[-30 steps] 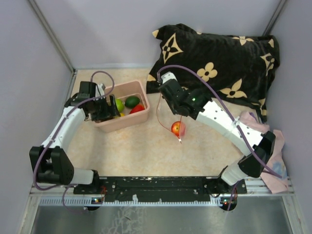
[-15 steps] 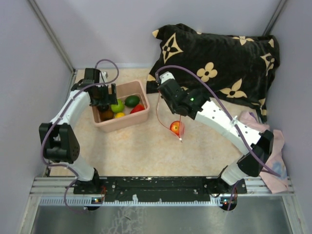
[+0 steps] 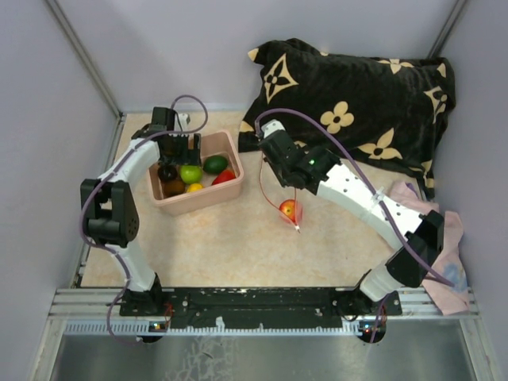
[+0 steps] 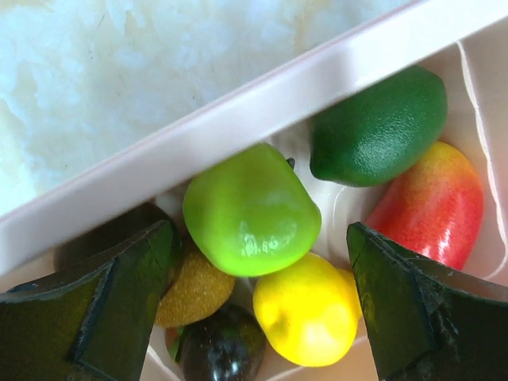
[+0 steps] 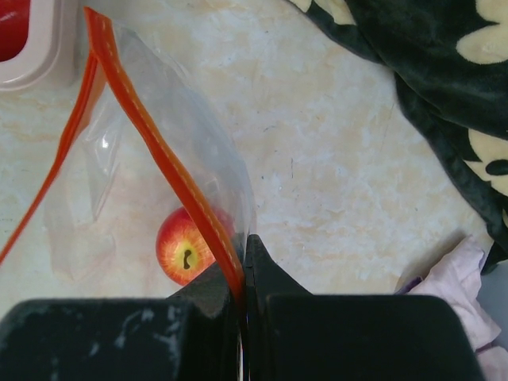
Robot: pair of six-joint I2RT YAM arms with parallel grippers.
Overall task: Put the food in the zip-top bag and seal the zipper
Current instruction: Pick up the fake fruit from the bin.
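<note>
Left tool [image 3: 177,153] has swung farther over the pink bin [image 3: 200,202].

A pink bin [image 3: 206,197] sits left of a black flowered blanket [image 3: 357,103].

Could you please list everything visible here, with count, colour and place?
bin: one, pink, table's left.
light green fruit: one, in bin.
dark green fruit: one, in bin.
red fruit: one, in bin.
yellow fruit: one, in bin.
golden-brown fruit: one, in bin.
dark fruits: two, in bin.
apple: one, red-yellow, inside bag.
zip-top bag: one, clear, right of bin.
zipper: one, red-orange, bag's mouth, open.
blanket: one, black with cream flowers, far right.
cloth: one, pink, right edge.
left gripper: one, black, open over bin.
right gripper: one, black, shut on zipper.
</note>
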